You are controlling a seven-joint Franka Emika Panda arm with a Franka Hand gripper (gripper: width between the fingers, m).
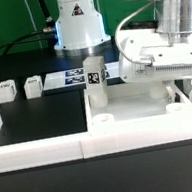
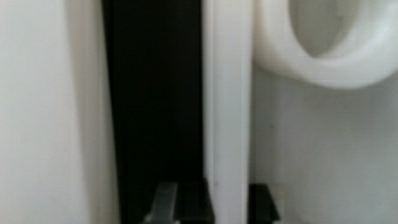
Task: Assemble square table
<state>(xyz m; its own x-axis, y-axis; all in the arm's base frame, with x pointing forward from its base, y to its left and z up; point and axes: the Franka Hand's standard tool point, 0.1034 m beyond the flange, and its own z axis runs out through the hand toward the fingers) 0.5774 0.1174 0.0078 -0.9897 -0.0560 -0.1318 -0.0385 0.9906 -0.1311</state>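
square table top (image 1: 136, 105) lies flat, hollow face up, directly beneath the gripper (image 1: 170, 79), whose jaws stand narrow and appear closed on the top's raised rim (image 2: 226, 100). the rim's long axis runs lengthwise between the fingertips (image 2: 169, 205), square to their closing line. a corner hole (image 2: 329, 45) sits just beside it. one leg (image 1: 97, 84) stands upright near the gripper, long axis vertical. a second leg (image 1: 4, 92) and a third leg (image 1: 32, 87) rest well apart from it.

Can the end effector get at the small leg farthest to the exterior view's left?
Probably yes. That leg lies on the black surface with nothing over it. In the exterior view the upright leg stands between it and the arm, so the end effector may need to clear it.
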